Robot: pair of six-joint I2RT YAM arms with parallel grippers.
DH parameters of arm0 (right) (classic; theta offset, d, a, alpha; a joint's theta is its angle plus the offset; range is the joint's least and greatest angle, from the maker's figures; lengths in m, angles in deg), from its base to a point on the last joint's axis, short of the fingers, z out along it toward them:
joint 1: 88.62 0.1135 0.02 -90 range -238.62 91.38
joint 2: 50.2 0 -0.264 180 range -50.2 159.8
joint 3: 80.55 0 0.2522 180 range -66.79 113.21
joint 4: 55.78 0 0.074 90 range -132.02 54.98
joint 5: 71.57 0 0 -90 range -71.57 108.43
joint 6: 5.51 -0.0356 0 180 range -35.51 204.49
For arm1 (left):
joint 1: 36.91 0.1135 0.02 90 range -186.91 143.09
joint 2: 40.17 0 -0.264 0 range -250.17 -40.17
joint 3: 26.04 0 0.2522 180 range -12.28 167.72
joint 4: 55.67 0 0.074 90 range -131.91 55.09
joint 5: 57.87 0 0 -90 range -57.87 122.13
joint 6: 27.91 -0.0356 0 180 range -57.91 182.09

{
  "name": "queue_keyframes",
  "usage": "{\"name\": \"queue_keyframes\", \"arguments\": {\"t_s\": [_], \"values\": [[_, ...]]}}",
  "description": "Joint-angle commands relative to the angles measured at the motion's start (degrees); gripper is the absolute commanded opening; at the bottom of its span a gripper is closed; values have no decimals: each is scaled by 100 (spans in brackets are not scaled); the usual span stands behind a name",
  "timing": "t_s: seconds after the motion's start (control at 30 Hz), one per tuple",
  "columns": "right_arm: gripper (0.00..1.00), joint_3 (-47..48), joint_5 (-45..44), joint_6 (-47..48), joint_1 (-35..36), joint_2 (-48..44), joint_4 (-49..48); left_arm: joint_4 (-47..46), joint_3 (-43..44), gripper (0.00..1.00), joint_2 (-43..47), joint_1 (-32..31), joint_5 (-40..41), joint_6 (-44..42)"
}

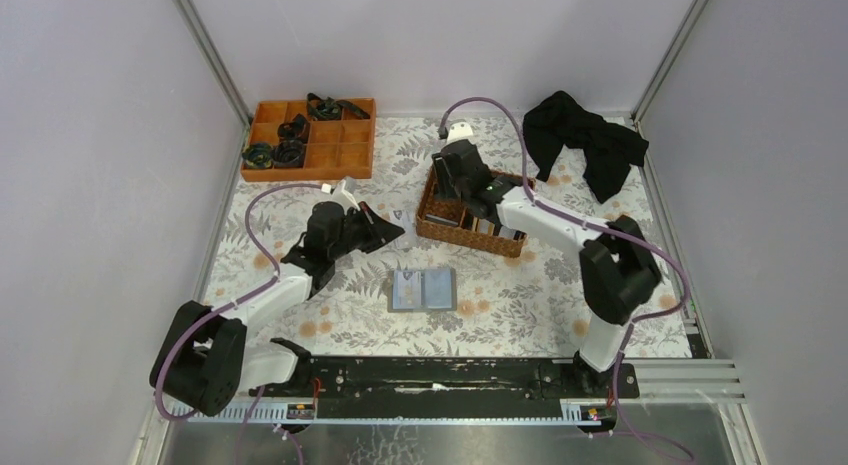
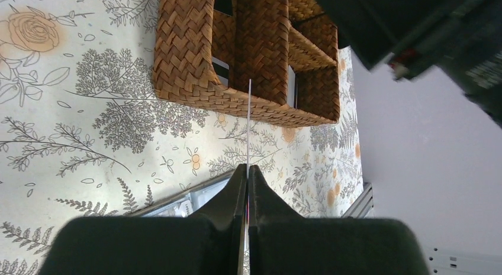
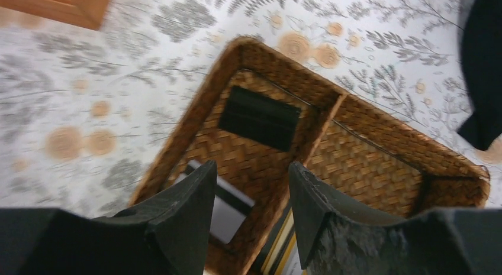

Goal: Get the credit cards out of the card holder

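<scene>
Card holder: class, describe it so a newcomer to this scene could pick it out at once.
On the floral tablecloth, find the brown wicker basket near the middle. Just below it in the top view lies the card holder, open and flat. It alone is pale blue-grey, two panels joined by a darker fold.

Wicker basket [image 2: 195,56] cut off at top, card holder [image 2: 175,205] mostly hidden behind jaws, credit card [image 2: 249,127] face unseen
</scene>
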Motion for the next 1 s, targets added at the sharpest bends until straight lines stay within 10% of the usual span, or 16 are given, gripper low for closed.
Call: {"name": "queue_keyframes", "arguments": {"t_s": [0.0,0.43,0.97], "values": [[54,912,-820,229,-217,748,825,-342,-36,0,135,120,-236,-38],[54,1185,-732,-151,-544,1405,996,-409,-24,0,12,178,-290,-14],[12,686,392,-28,-569,1402,278,-979,-81,0,-693,300,-661,267]]}}
